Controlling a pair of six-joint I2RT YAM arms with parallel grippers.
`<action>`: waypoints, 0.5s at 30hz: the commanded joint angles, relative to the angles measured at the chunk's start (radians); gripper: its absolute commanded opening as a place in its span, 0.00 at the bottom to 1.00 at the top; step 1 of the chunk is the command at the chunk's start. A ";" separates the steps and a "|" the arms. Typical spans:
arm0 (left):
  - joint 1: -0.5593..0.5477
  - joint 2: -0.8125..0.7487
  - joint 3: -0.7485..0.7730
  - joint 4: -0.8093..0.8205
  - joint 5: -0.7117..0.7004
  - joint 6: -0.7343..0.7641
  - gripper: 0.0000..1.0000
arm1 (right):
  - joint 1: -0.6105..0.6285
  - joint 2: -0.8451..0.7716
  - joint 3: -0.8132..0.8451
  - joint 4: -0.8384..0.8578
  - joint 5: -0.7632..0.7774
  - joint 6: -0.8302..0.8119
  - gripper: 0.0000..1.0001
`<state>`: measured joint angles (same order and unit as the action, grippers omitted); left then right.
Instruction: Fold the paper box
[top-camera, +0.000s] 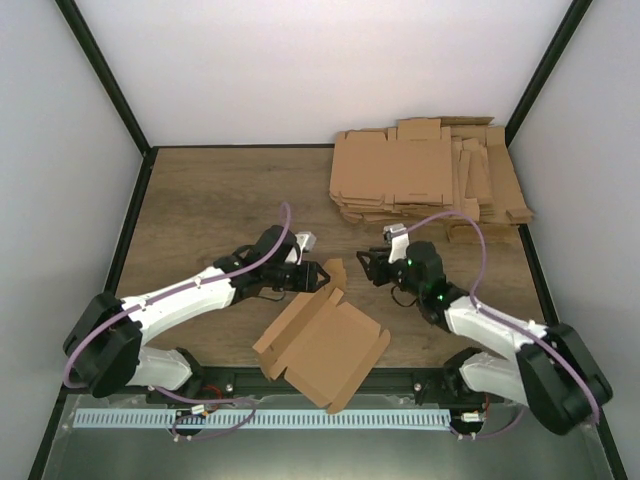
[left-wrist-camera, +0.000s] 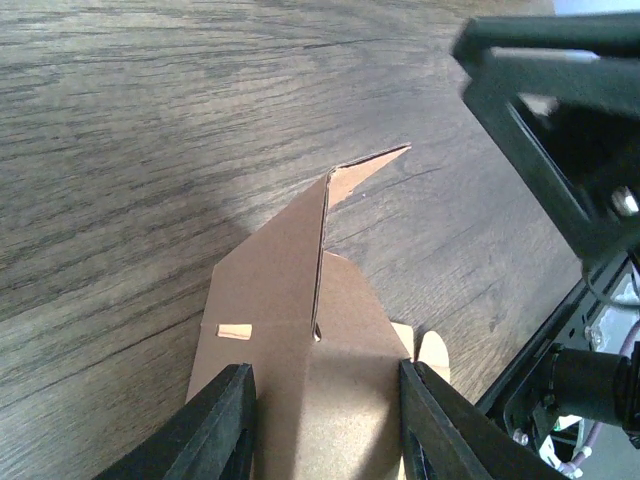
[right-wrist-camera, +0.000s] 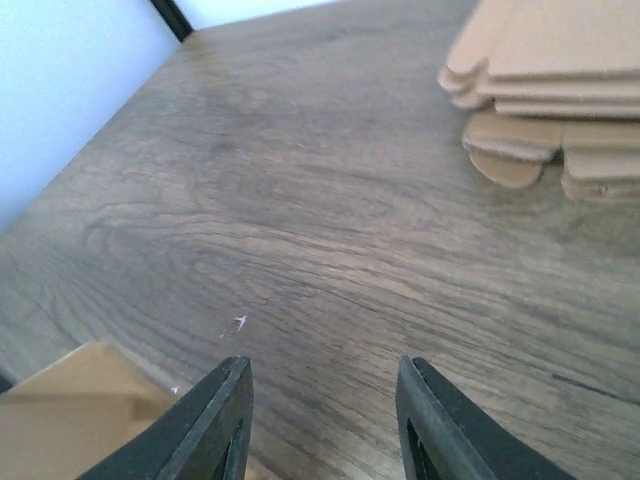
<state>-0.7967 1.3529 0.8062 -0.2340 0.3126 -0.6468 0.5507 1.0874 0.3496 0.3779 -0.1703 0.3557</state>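
The left pincer (left-wrist-camera: 325, 385) is straddling a raised flap (left-wrist-camera: 290, 270) of the paper box (top-camera: 325, 345), fingers apart; whether it is actually pinching, I cannot tell. The right pincer (right-wrist-camera: 322, 375) is hanging apart, empty, over the desk (right-wrist-camera: 330, 220). The box is lying mostly flat by the near edge, so folding is probably just starting and the walls are needing creasing upward. The cardboard pile (top-camera: 430, 180) is sitting well apart, leaving room.
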 joint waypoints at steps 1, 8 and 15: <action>-0.014 0.008 0.027 -0.047 -0.030 0.018 0.41 | -0.097 0.152 0.148 -0.073 -0.242 0.063 0.39; -0.031 0.005 0.040 -0.066 -0.057 0.027 0.41 | -0.208 0.475 0.359 -0.189 -0.559 0.063 0.25; -0.058 0.015 0.064 -0.095 -0.097 0.039 0.40 | -0.195 0.617 0.410 -0.204 -0.726 0.009 0.18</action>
<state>-0.8368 1.3552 0.8391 -0.2882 0.2516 -0.6247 0.3496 1.6814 0.7376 0.2192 -0.7303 0.4065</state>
